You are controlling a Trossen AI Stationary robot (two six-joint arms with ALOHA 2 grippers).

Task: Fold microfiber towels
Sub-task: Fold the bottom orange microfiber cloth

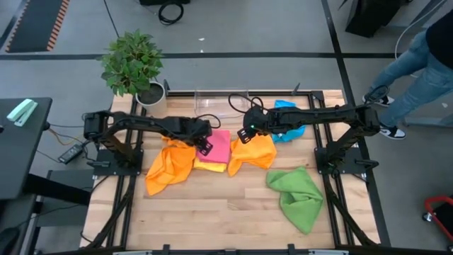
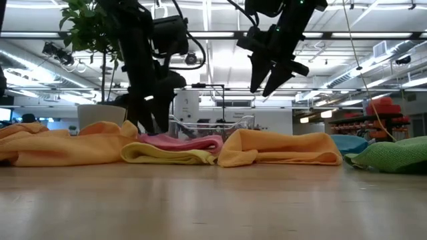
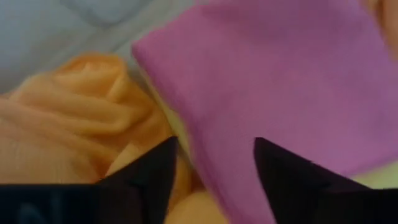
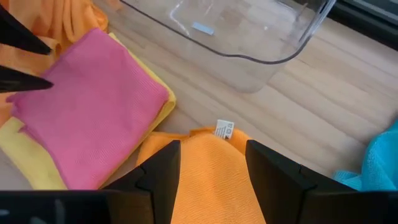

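My left gripper spread apart over the folded pink towel, right gripper apart above orange towel, its white tag unreadable, yellow towel mostly hidden beneath pink

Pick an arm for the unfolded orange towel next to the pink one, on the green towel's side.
Right, probably. The right end effector hangs open directly over that orange towel, which shows at the bottom of its wrist view. The left end effector, also open, sits at the pink towel, on the far side.
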